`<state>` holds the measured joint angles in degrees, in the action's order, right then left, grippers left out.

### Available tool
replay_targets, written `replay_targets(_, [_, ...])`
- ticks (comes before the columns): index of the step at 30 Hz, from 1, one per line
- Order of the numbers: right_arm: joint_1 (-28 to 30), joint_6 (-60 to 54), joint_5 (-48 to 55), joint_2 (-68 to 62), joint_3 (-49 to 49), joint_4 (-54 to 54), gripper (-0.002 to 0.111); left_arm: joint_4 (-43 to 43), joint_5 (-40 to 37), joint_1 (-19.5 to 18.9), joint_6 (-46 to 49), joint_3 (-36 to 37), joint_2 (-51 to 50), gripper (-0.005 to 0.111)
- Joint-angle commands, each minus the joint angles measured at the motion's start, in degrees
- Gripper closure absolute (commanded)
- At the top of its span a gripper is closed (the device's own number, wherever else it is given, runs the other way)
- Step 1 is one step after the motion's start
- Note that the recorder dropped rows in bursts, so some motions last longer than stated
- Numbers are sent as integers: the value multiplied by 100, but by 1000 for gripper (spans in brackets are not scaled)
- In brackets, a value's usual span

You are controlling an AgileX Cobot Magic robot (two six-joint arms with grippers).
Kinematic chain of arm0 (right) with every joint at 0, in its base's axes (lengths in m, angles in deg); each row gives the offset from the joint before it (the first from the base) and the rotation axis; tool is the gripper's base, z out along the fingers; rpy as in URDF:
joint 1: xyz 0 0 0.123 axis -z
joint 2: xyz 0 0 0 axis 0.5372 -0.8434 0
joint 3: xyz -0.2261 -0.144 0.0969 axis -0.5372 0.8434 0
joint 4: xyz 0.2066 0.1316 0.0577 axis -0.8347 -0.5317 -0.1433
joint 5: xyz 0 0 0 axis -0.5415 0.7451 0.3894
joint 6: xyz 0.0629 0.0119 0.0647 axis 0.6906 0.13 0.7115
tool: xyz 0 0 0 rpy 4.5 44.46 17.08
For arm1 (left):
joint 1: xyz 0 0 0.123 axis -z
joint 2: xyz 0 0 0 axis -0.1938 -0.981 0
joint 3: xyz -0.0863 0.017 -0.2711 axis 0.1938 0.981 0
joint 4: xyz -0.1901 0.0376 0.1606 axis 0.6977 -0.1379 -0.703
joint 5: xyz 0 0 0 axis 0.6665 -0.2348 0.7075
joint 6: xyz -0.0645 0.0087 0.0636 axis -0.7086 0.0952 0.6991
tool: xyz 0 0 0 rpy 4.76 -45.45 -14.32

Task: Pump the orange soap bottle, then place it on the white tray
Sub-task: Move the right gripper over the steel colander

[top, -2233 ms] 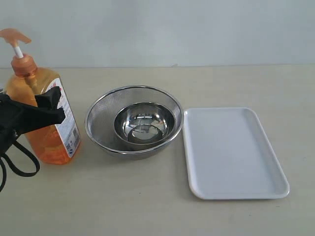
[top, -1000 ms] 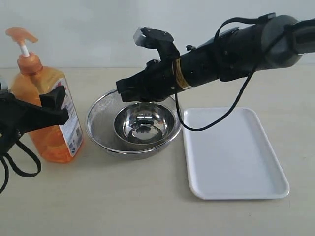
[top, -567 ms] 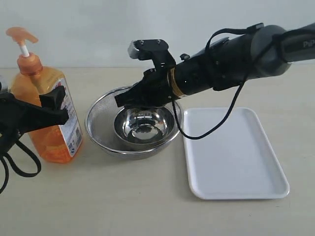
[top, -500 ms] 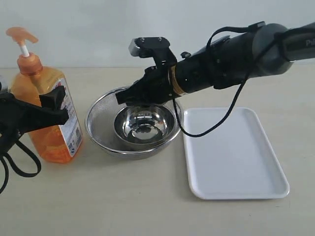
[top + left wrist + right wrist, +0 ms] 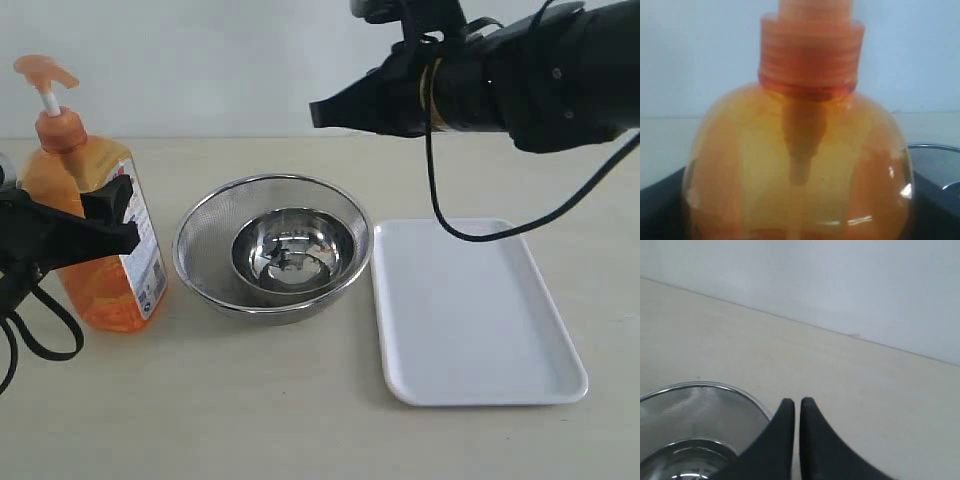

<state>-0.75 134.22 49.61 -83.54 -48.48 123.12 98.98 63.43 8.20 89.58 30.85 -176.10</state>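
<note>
Here the orange soap bottle (image 5: 95, 288) stands on the table (image 5: 300, 420), inside the left gripper (image 5: 115, 215). The gripper is clamped around the middle of the bottle's body. In the left wrist view the bottle (image 5: 800, 165) fills the frame, and a black finger (image 5: 660, 205) hugs each of its flanks low down. The pump head (image 5: 40, 72) rises well above the gripper on a bare white stem, and nothing touches it. The white-and-red label (image 5: 142, 255) shows just past the gripper's fingertips.

Just beyond those fingertips sits a round mesh bowl (image 5: 200, 225), near the bottle but not touching it, with a smaller steel bowl (image 5: 293, 250) nested inside. Past the bowl, on its far side from the left gripper, the white tray (image 5: 470, 320) lies flat on the table with nothing on it, its edge just beside the bowl's rim.

The right gripper (image 5: 316, 112) hangs high in the air, above and behind the bowl and tray and well apart from the bottle. Its tip points toward the left arm's side. In its own wrist view the gripper (image 5: 793, 405) has its two fingers drawn together to a thin slit, holding nothing. The mesh bowl's rim (image 5: 705, 386) is visible to the left of them.
</note>
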Motion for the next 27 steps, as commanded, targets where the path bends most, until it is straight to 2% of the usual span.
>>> replay_targets(1, [-60,-110,-30,256,149,0,109,3,400,21,33,-65,43,102])
replay_targets(20, [-60,-106,-288,300,149,0,109,27,400,21,-59,-65,43,102])
replay_targets(27, [-60,-59,-754,300,149,0,109,37,400,21,-59,-65,43,102])
